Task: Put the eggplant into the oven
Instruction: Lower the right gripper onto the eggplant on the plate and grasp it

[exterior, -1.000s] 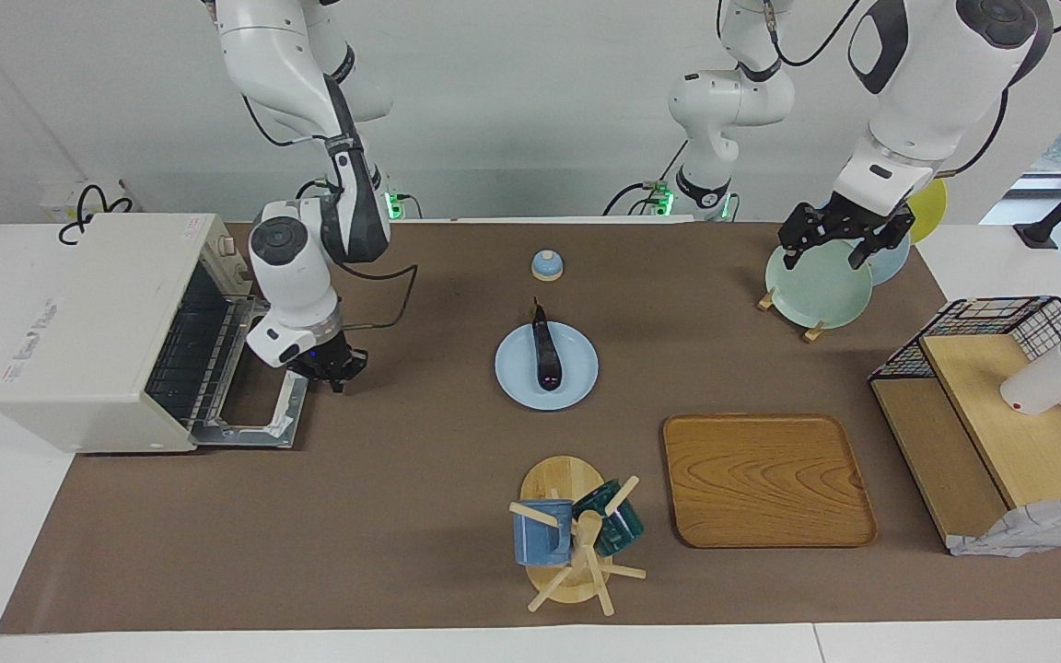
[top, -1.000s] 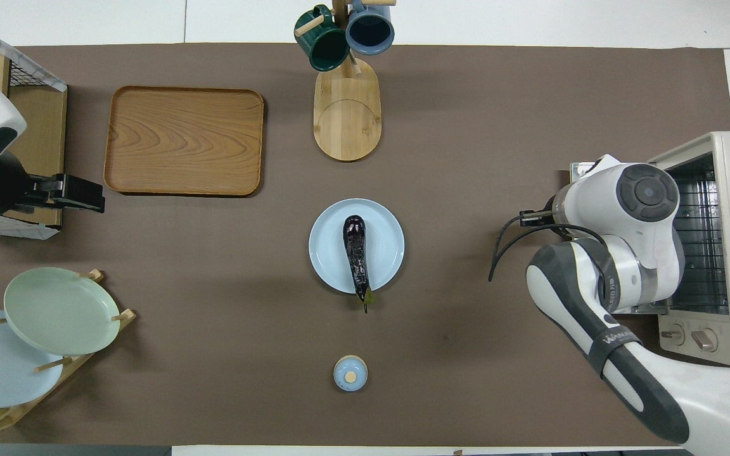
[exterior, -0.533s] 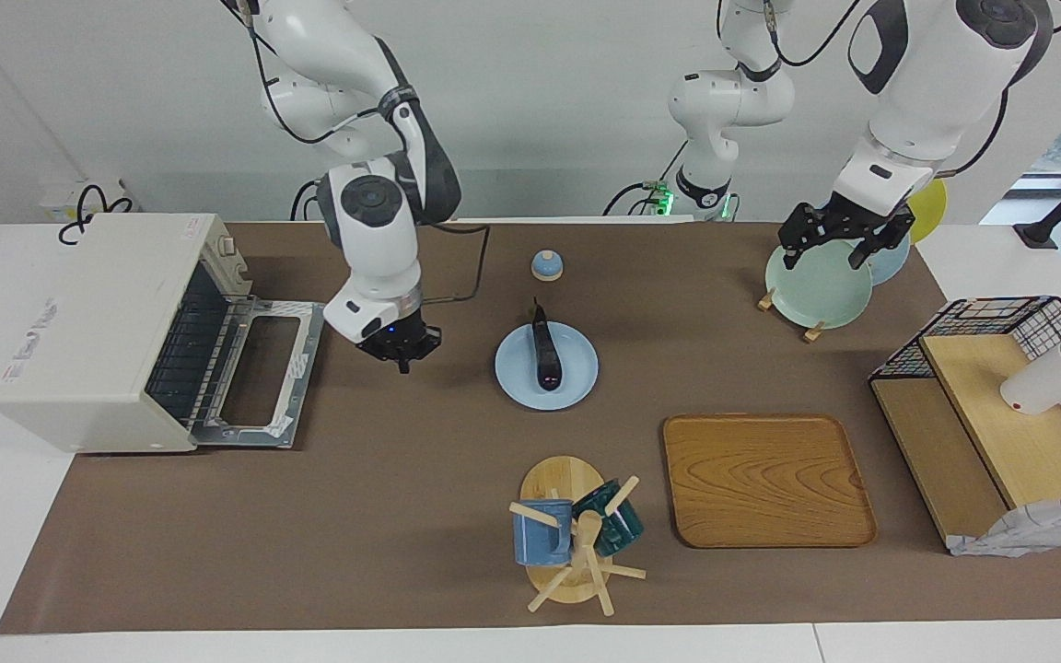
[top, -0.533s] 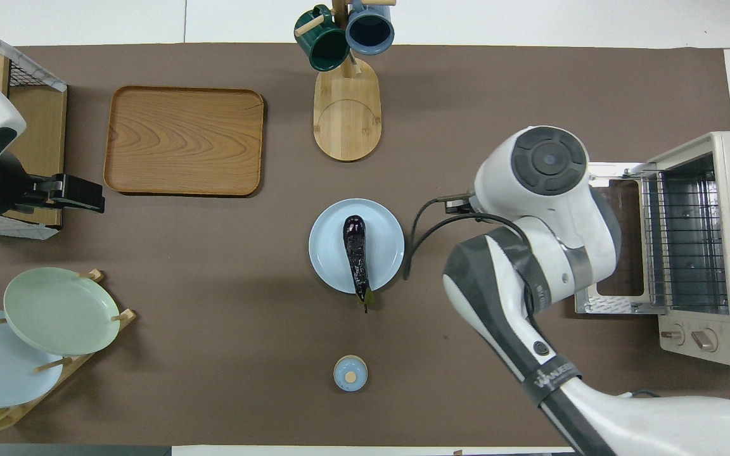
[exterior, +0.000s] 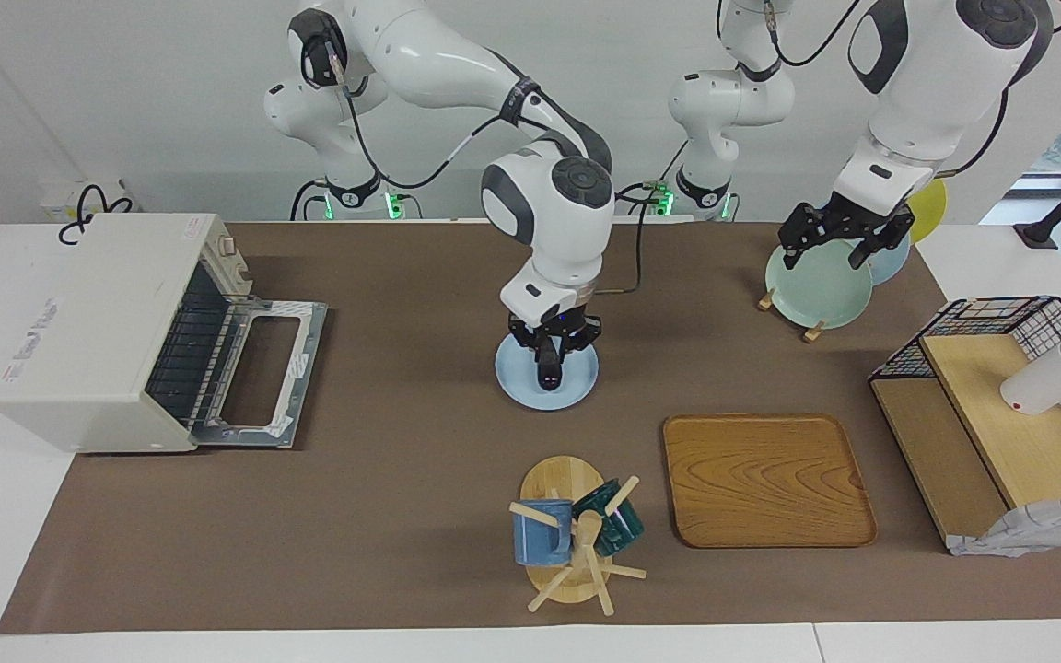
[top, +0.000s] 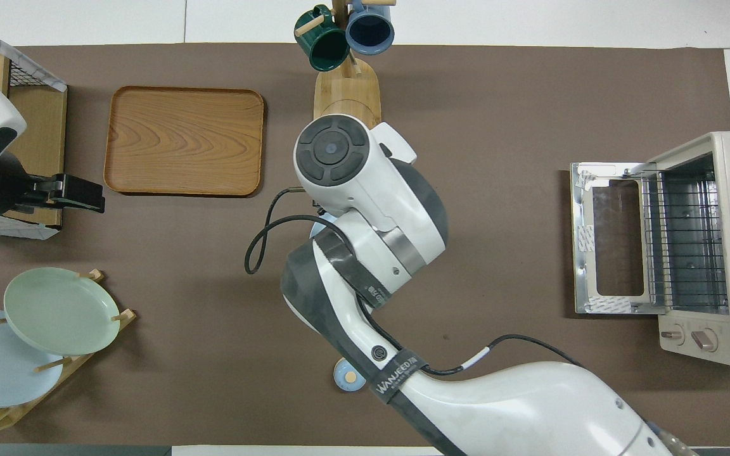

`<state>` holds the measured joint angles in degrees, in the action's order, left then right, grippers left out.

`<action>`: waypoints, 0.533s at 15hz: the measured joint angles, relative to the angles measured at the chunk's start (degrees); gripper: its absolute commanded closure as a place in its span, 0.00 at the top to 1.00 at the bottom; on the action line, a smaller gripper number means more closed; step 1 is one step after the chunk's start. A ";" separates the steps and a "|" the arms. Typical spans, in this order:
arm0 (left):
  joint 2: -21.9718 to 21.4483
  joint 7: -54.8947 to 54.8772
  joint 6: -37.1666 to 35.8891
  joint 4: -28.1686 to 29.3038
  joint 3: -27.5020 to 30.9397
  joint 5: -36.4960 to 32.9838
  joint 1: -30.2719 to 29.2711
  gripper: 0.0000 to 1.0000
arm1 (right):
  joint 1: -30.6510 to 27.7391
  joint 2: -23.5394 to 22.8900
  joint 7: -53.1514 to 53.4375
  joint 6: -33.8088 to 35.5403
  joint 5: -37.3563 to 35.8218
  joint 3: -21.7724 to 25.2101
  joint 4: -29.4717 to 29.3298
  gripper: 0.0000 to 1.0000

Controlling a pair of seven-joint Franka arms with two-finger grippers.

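Note:
The dark purple eggplant (exterior: pixel 549 372) lies on a pale blue plate (exterior: pixel 517 379) in the middle of the table. My right gripper (exterior: pixel 553 346) hangs over it, open. I cannot tell whether the fingers touch the eggplant. In the overhead view the right arm hides the eggplant and nearly all of the plate. The cream oven (exterior: pixel 93 322) (top: pixel 713 247) stands at the right arm's end of the table, its door (exterior: pixel 259 368) folded down flat and the wire rack showing. My left gripper (exterior: pixel 839 241) waits open beside the plate rack.
A wooden tray (exterior: pixel 765 479) and a mug tree (exterior: pixel 572 539) with two mugs lie farther from the robots than the plate. A rack holds a green plate (exterior: pixel 811 285). A wire shelf (exterior: pixel 991 405) carries a white cup (exterior: pixel 1046 379). A small blue lidded pot (top: pixel 349 377) sits near the robots.
The right arm swung away from the oven's open door, across the table to over the plate. Its gripper went from shut to open. The left arm has not moved.

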<state>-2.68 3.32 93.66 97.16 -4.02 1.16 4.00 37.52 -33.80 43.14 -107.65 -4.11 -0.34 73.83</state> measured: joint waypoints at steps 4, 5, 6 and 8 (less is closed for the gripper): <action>0.00 0.00 0.00 0.00 0.00 0.00 0.00 1.00 | 4.81 -0.95 4.46 -6.13 0.23 -0.52 1.36 0.40; 0.00 0.00 0.00 0.00 0.00 0.00 0.00 1.00 | 6.19 -0.64 5.74 -8.81 0.23 -0.52 3.64 0.40; 0.00 0.00 0.00 0.00 0.00 0.00 0.00 1.00 | 7.10 -0.21 6.44 -11.62 0.21 -0.51 6.50 0.40; 0.00 0.00 0.00 0.00 0.00 0.00 0.00 1.00 | 7.42 0.87 6.57 -15.06 0.15 -0.47 11.75 0.40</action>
<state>-2.68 3.32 93.66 97.16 -4.02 1.16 4.00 44.93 -32.93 49.71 -122.71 -3.96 -0.80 85.58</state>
